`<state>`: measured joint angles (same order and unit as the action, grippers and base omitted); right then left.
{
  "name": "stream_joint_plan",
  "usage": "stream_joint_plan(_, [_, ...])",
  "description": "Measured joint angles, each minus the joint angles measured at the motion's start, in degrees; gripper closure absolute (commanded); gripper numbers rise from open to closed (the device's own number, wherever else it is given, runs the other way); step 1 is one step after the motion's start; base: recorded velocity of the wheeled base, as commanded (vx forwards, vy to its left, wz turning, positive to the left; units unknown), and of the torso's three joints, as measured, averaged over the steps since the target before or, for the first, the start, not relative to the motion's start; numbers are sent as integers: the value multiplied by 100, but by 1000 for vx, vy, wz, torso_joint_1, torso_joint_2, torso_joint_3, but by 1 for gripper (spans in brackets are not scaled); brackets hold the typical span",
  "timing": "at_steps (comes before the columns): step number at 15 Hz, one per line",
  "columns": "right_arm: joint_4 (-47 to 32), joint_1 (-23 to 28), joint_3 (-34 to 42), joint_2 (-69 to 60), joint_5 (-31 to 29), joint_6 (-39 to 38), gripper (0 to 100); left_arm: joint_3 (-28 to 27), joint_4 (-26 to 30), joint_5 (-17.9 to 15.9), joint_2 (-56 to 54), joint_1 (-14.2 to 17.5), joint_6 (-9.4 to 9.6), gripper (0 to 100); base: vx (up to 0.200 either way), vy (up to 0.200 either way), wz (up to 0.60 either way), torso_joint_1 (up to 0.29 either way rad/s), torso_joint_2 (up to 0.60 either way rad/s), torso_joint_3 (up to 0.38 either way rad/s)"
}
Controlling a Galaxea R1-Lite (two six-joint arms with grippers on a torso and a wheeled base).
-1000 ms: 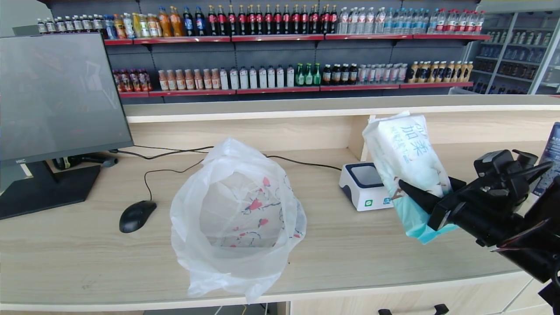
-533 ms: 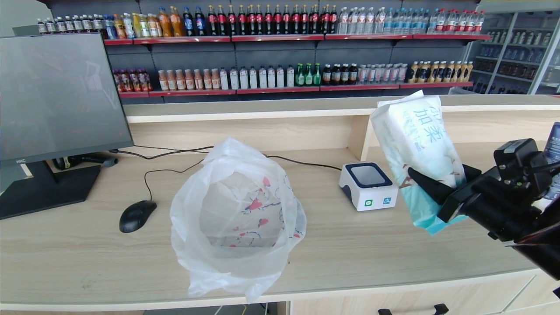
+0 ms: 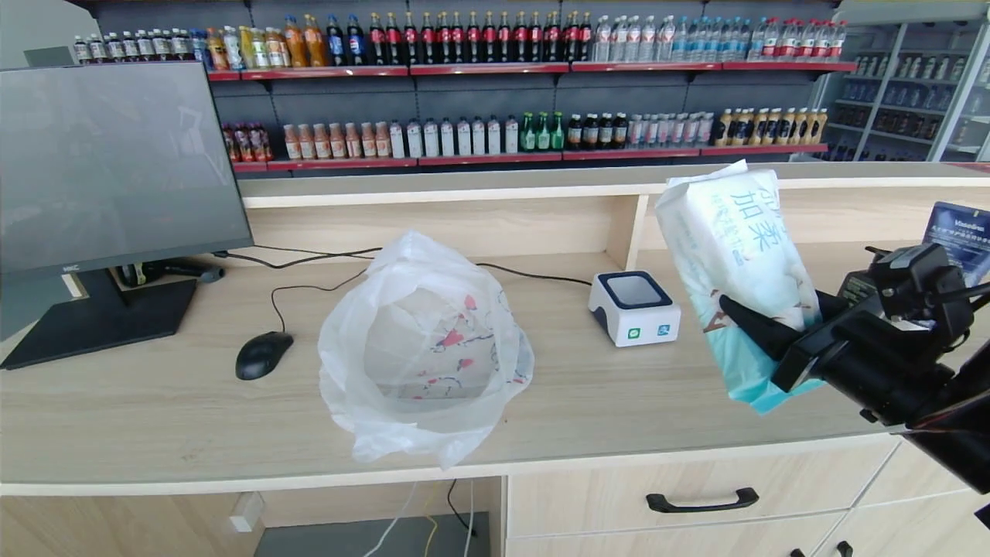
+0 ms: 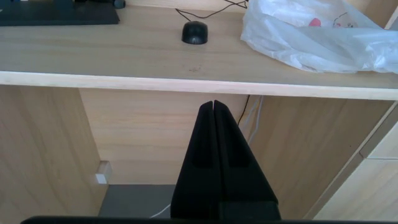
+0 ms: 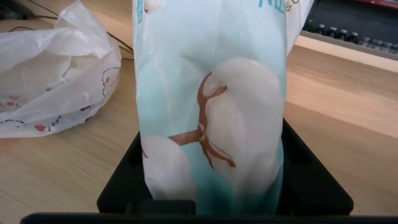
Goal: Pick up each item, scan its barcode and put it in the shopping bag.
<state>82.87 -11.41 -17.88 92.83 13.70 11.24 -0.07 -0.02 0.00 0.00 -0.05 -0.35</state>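
Note:
A white and teal soft tissue pack (image 3: pixel 735 255) hangs upright in the air at the right, over the counter's front part. My right gripper (image 3: pixel 773 305) is shut on its lower half, one finger on each side. The right wrist view has the pack (image 5: pixel 211 106) close up between the black fingers (image 5: pixel 134 162). The barcode scanner (image 3: pixel 634 308), a small white box with a dark window, stands on the counter left of the pack. The white plastic shopping bag (image 3: pixel 425 356) sits open mid-counter. My left gripper (image 4: pixel 213 104) is shut and holds nothing, out in front of the counter's front edge.
A black mouse (image 3: pixel 263 354) and its cable lie left of the bag, with a monitor (image 3: pixel 116 162) at the far left. A raised wooden ledge (image 3: pixel 541 189) runs behind the counter. A blue sign card (image 3: pixel 959 232) stands at the far right. Drawers (image 3: pixel 700 503) sit under the counter.
The right gripper carried the tissue pack up and to the right, off the scanner's front. The head camera then shifted, so the drawers now show. The left arm moved a little at the same height.

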Motion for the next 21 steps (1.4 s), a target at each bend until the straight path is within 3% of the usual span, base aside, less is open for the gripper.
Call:
stream_joint_plan(14, [20,28,151,-48,0,-46,100,7,2,0,2,5,-33,100,0,200,0,4,2,3])
stream_joint_plan(21, [138,23,166,-50,-5,-268,100,7,2,0,2,5,-30,100,0,0,0,0,0,0])
